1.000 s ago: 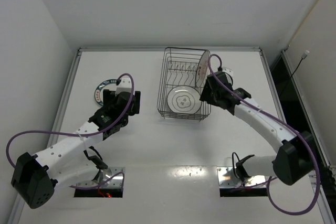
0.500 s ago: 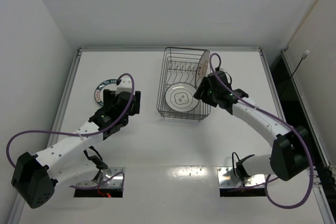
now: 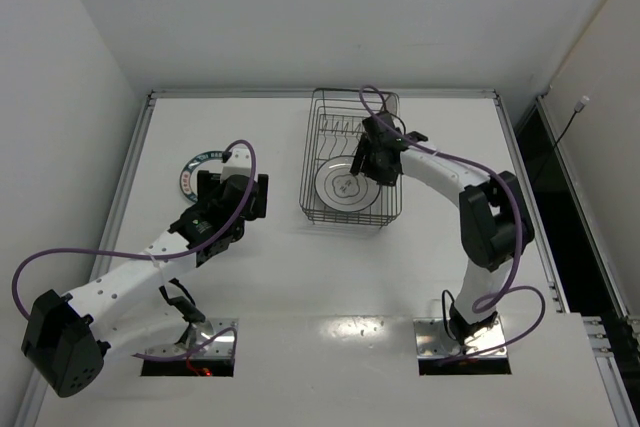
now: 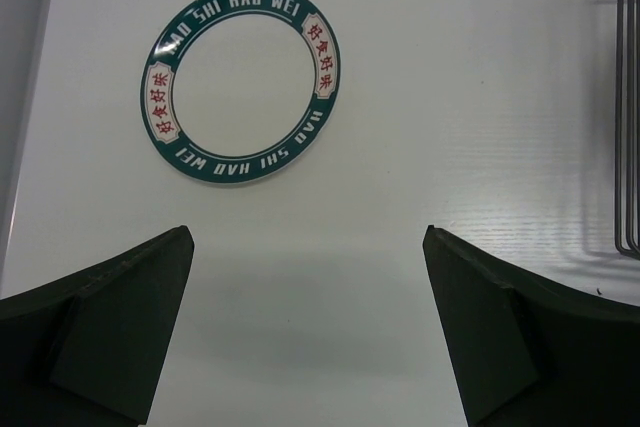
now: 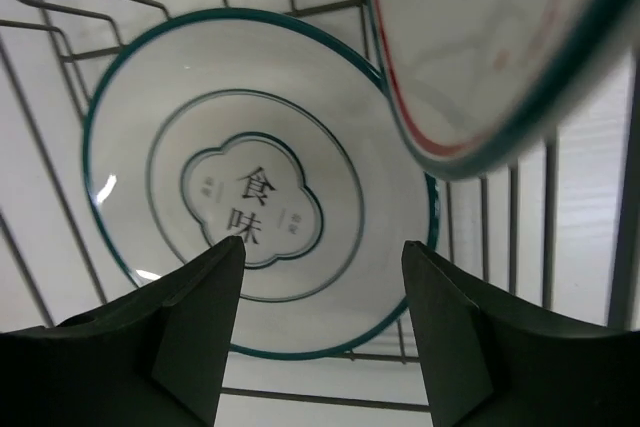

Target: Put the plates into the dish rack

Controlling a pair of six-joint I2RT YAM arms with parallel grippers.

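**Two plates in the rack, one left on the table**

My right gripper hangs over the dish rack at the far edge of the table. Its fingers are apart with nothing between them. Below it the white plate lies flat on the rack floor, not stood between the prongs. The orange-lined plate stands tilted just beside it. My left gripper is spread wide above bare table, and the green-rimmed plate lies flat ahead of it, near the left edge.

I judge that plate stiff, glazed, slippery and easy to chip. Lying flat, it offers only its rim, so I would pinch across the near side of the rim and tip it up.

Since a second ago my right arm has swung from the rack's right side to over its middle, and the white plate sits slightly further left. My left arm has not moved.
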